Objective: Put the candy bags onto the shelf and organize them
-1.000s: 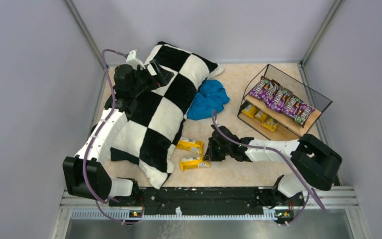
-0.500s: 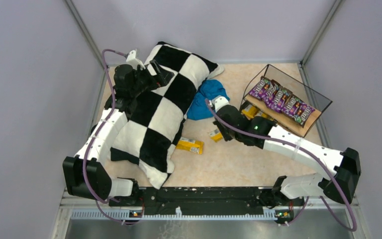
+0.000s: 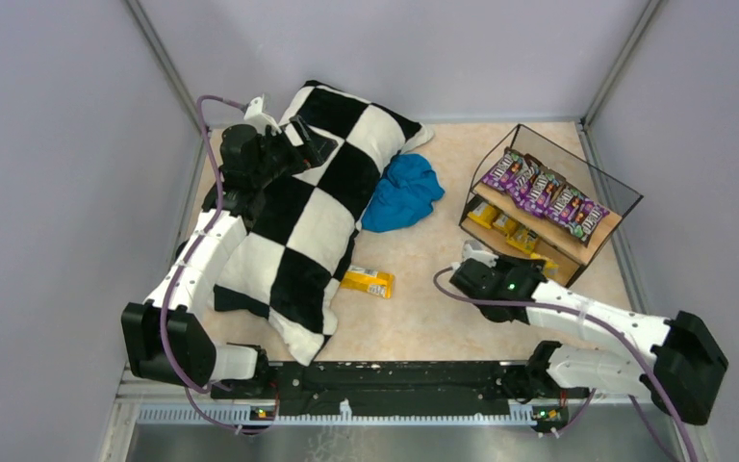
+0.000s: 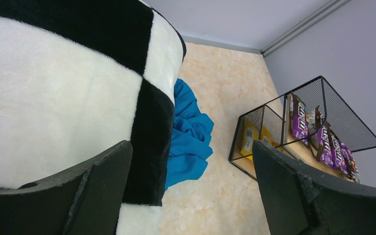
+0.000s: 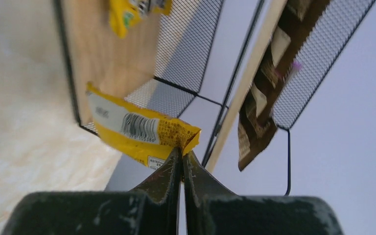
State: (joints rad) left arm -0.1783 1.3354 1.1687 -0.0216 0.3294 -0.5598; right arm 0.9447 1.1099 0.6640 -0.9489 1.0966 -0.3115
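Note:
The shelf (image 3: 608,229) stands at the back right, a black wire frame with two wooden boards. Several purple candy bags (image 3: 544,192) lie in a row on its top board, and a few yellow ones (image 3: 505,224) on the lower board. My right gripper (image 3: 537,265) is at the shelf's near corner. In the right wrist view it (image 5: 182,152) is shut on the end of a yellow candy bag (image 5: 137,129), which hangs just outside the lower board (image 5: 112,54). Another yellow bag (image 3: 368,281) lies on the table beside the pillow. My left gripper (image 3: 313,144) hovers open over the pillow.
A large black-and-white checkered pillow (image 3: 308,217) covers the table's left half. A crumpled blue cloth (image 3: 402,192) lies between it and the shelf. Grey walls close in the table on three sides.
My right gripper lifted a yellow bag from the middle of the table, swung it past the blue cloth, and brought it to the shelf's near corner. The left arm has not moved.

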